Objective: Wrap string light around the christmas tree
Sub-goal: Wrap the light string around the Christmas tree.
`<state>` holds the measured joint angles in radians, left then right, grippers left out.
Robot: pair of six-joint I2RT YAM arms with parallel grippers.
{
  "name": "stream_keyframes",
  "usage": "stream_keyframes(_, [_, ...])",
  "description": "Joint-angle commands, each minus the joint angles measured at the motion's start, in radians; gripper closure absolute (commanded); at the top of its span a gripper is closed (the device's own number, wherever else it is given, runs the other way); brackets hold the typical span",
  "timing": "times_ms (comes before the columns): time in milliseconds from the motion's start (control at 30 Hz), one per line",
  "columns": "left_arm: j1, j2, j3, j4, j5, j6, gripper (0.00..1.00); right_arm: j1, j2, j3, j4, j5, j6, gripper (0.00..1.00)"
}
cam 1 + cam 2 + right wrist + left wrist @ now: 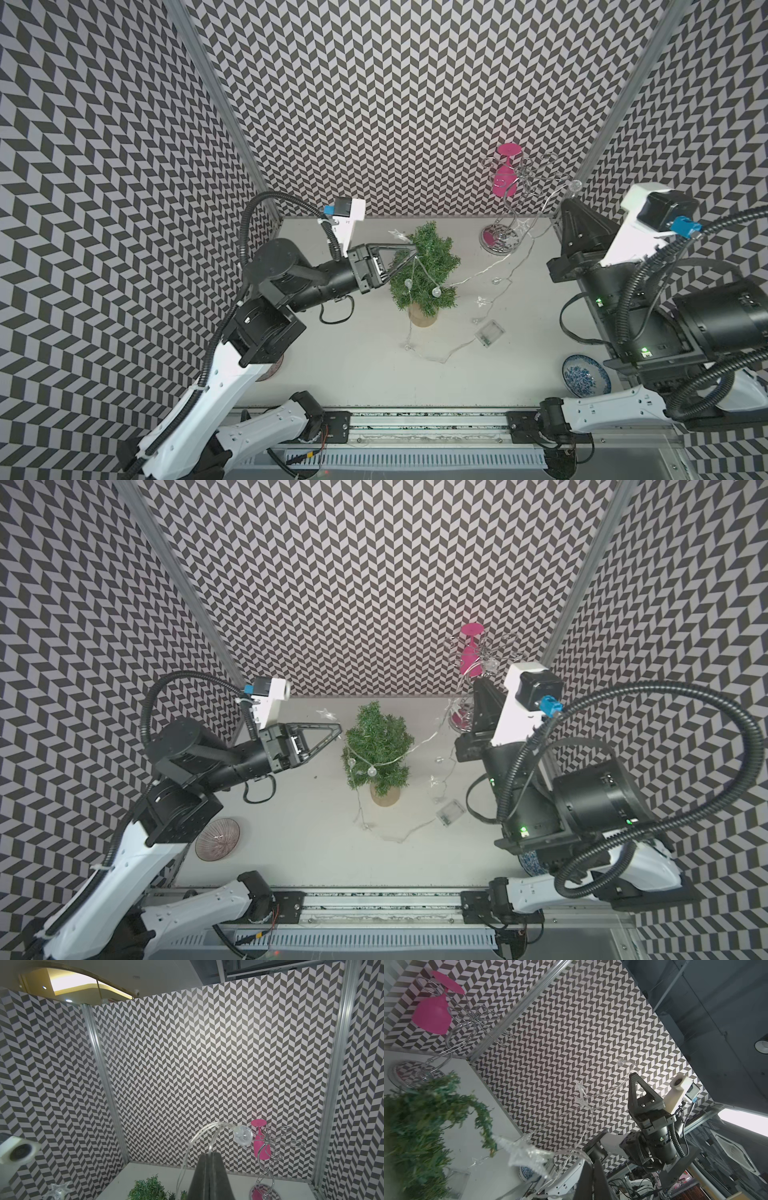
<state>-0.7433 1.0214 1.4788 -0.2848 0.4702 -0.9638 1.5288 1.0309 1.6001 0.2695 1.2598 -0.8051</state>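
- Green christmas tree (424, 266) is being wrapped: one loose turn of string light (435, 292) done.
- It is being clenched by left pincer (414, 248) and right pincer (208, 1156); much remaining.

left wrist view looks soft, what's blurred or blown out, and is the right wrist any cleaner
Left wrist view: the tree and the nearest star bulb are blurred, and a light panel is blown out. Right wrist view: the wall is sharp, the round bulb fairly clear, the right gripper soft.
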Motion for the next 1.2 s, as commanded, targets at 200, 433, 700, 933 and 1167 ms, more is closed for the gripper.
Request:
stream_keyframes(200, [-0.007,0.175,0.278,-0.081,-0.081,0.119,1.0,0.002,-0.017,0.078,0.245,-0.047,-0.313,1.0])
stream_keyframes(433, [0.033,0.229,0.441,-0.17,-0.105,0.174,1.0,0.002,-0.01,0.14,0.288,-0.066,-0.404,1.0])
stream_keyframes(700, [0.055,0.173,0.362,-0.143,-0.09,0.154,1.0,0.001,0.015,0.158,0.33,-0.101,-0.465,1.0])
stream_keyframes(933, [0.091,0.125,0.322,-0.15,-0.096,0.17,1.0,-0.001,0.039,0.14,0.359,-0.129,-0.476,1.0])
stream_keyframes(1167, [0.367,0.157,0.315,-0.096,0.103,0.126,1.0,-0.029,0.069,0.159,0.341,-0.146,-0.458,1.0])
